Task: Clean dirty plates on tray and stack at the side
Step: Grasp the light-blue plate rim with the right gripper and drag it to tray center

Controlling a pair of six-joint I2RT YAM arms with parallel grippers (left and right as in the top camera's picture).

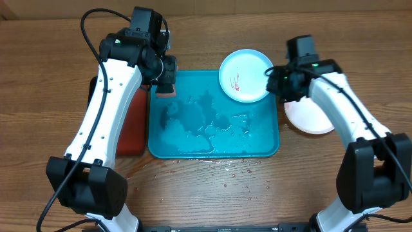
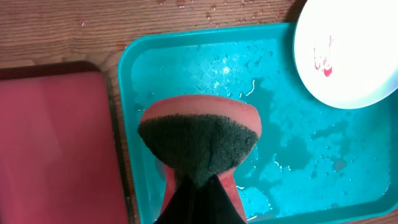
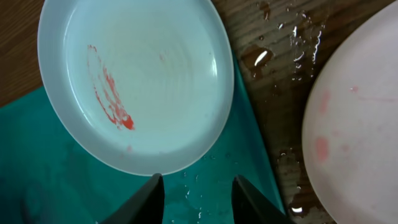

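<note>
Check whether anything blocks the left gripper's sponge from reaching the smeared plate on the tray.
Nothing visible does. Between the pink foam sponge with dark scouring face in the left gripper and the round cyan-rimmed plate with red smears lies only the wet floor of the cyan plastic tray.

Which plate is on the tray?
The red-smeared pale-cyan round plate, overhanging the cyan-blue plastic tray's far right corner; the white round plate lies off it.

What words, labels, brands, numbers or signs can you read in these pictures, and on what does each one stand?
No text can be read in any view.
The plate, side plate, tray, sponge and red tray bear no print.
The red marks on the plate are smears, not writing.
</note>
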